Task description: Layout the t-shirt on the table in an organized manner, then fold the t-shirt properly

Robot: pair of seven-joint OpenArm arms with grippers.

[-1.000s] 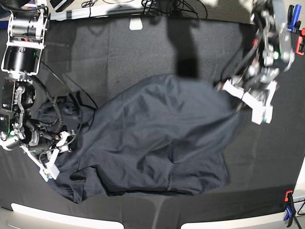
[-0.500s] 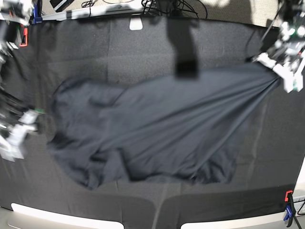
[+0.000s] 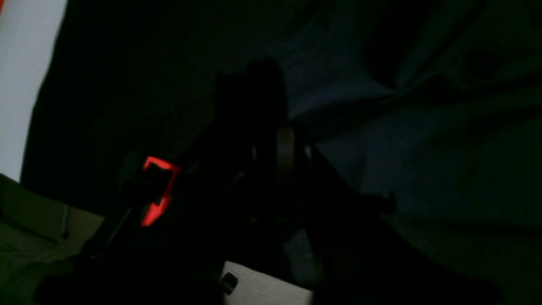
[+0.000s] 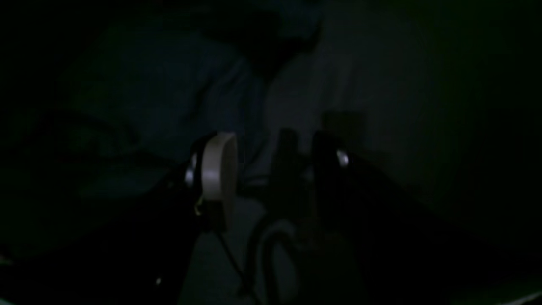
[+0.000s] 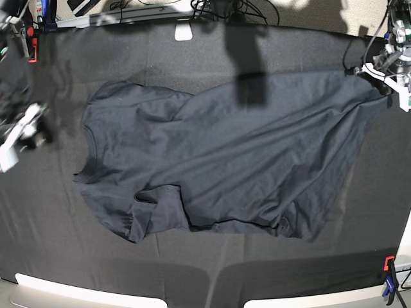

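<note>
Well, both wrist views are too dark to see much. The left gripper at two o'clock pinches the t-shirt corner; the right gripper at nine o'clock is let go, beside the shirt above the table.

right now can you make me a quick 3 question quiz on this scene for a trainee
1. True or false: the t-shirt lies spread across the table with folds and wrinkles in it.
2. Which gripper is at a corner of the shirt? A) left gripper B) right gripper C) both
3. Fill in: a flap of fabric is doubled over along the shirt's ____ edge in the base view.

Key
1. True. Creases run across it towards the corner that is held.
2. A. It is shut on the shirt's far corner, at the base view's right; the right gripper is open and off the fabric.
3. Near, at the lower left.
</note>
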